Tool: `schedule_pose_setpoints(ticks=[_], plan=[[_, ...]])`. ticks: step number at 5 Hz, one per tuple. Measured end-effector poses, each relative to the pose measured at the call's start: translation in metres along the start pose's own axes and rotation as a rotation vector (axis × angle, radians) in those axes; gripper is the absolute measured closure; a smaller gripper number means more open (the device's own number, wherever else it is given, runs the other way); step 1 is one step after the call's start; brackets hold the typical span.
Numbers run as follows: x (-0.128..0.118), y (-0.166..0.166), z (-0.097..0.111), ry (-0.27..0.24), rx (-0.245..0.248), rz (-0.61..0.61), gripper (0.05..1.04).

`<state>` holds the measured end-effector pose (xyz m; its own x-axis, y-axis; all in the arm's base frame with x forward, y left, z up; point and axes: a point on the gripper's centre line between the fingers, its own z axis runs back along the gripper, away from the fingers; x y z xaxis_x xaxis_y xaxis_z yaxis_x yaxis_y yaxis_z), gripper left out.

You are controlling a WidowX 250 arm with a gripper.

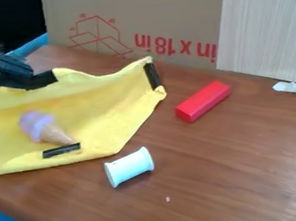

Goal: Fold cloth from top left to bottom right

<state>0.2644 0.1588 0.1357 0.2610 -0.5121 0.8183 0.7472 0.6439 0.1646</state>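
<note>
Camera view: my black two-finger gripper [30, 81] is positioned at the upper left, over the upper left part of the yellow cloth [100, 110]. Gripper state: it is nearly shut, pinching the upper left fabric. Cloth location: left side of the table [223, 159], spread mostly open with its far edge lifted by my gripper; its leftmost part runs out at the border. Governing relation: the cloth extends from my gripper toward the near right, so the bottom right target lies diagonally across the fabric from me. The fold line should therefore run crosswise to that diagonal, roughly from lower left to upper right. Judged stage: start of the fold, since the cloth lies largely open. Next step, as I judge it: carry the lifted upper left fabric along the diagonal and release over the near right edge. Caution: a toy ice cream cone with purple scoops and a brown cone [39, 127] lies on the cloth in the path; the fold may cover it or roll it. A black strip [61, 150] sits by the near edge, another [152, 76] at the right corner. Clearance: a white plastic spool [130, 167] lies just beside the near edge; a red rectangular block [203, 101] lies farther right.
</note>
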Motion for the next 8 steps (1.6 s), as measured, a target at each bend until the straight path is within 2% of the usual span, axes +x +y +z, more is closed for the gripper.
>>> schedule_pose_setpoints(ticks=[1,2,3,4,5,6,7,8], plan=[[0.002,-0.014,-0.002,0.008,-0.016,-0.002,1.033],[0.005,-0.031,-0.005,0.037,-0.013,-0.02,1.033],[0.007,-0.048,-0.007,0.053,-0.036,-0.042,1.011],[0.009,-0.056,-0.009,0.043,-0.049,-0.035,0.883],[0.009,-0.055,-0.01,0.035,-0.036,-0.001,0.612],[0.01,-0.054,-0.007,0.054,-0.049,0.048,0.294],[0.015,-0.046,0.001,0.057,-0.089,0.109,0.094],[0.026,-0.032,0.023,0.023,-0.062,0.121,0.082]])
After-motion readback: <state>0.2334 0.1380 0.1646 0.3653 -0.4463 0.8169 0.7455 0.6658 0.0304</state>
